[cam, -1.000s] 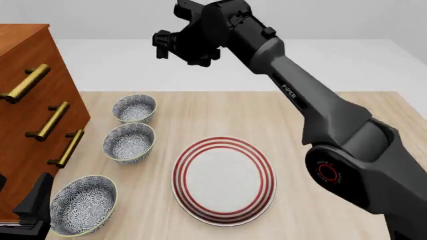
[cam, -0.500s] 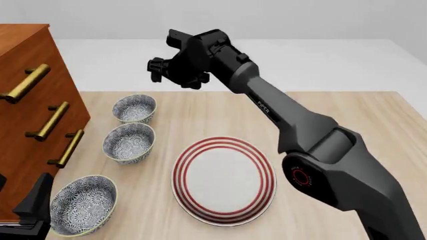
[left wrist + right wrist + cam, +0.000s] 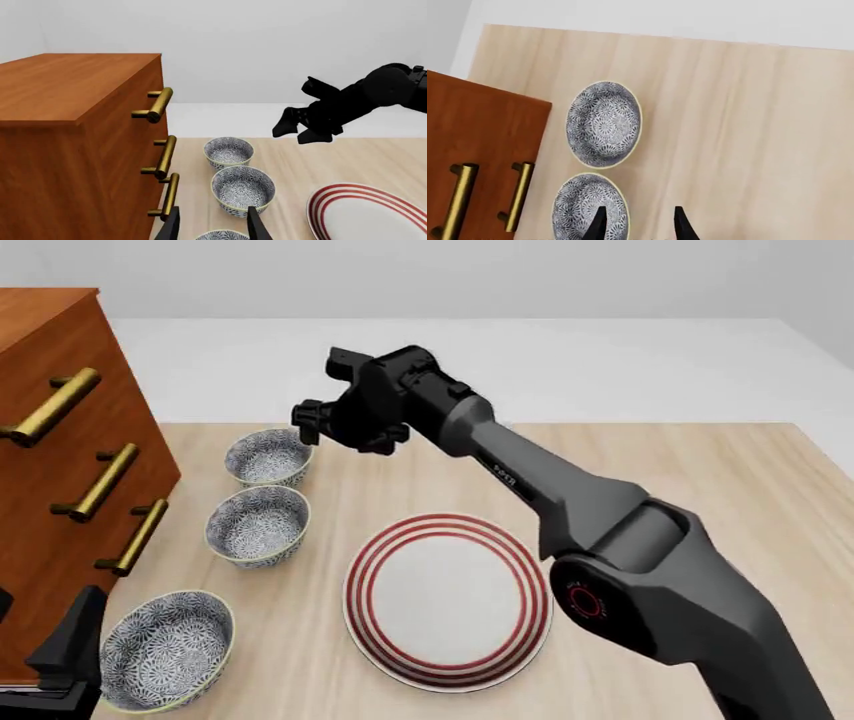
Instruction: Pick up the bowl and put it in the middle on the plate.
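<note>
Three look-alike blue-patterned bowls stand in a row beside the dresser: a far bowl [image 3: 268, 456], a middle bowl [image 3: 258, 525] and a near bowl [image 3: 166, 648]. The red-ringed plate [image 3: 449, 600] lies to their right with nothing on it. My right gripper [image 3: 310, 425] hangs open in the air over the far two bowls, touching neither. In the right wrist view the far bowl [image 3: 604, 123] lies ahead, and one of my fingertips [image 3: 598, 224] overlaps the middle bowl's [image 3: 587, 207] rim. My left gripper [image 3: 213, 229] rests open and low beside the near bowl [image 3: 221, 234].
A wooden dresser [image 3: 60, 455] with brass handles [image 3: 96, 484] stands along the left, close to the bowls. The right arm's long link [image 3: 561, 490] crosses above the table from the right. The table's far edge [image 3: 534, 423] runs behind the bowls.
The right arm has swung down and to the left, bringing its open gripper from high above the table to just over the far bowls. The left arm has stayed put.
</note>
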Robot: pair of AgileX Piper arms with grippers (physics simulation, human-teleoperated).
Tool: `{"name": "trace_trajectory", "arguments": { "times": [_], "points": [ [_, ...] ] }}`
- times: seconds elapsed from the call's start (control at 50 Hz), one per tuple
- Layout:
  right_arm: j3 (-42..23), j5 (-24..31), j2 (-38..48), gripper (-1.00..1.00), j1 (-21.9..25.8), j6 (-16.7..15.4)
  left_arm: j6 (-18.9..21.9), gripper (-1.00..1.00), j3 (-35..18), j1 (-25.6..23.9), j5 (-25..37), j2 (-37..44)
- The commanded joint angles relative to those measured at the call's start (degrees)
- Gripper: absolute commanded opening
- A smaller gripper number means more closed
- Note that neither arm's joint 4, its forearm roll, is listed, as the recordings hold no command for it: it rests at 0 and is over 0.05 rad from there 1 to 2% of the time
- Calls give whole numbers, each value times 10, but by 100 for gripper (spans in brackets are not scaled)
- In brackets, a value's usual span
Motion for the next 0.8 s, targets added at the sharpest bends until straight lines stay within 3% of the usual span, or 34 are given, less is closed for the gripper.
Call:
{"name": "trace_trajectory", "arguments": {
  "times": [0.02,0.38,0.8],
  "points": [
    [4,-6,19,100,16,5,0,100,0,0,0,0],
    [-53,15,71,100,30,14,0,100,0,0,0,0],
    [-60,15,93,100,31,16,0,100,0,0,0,0]
  ]
}}
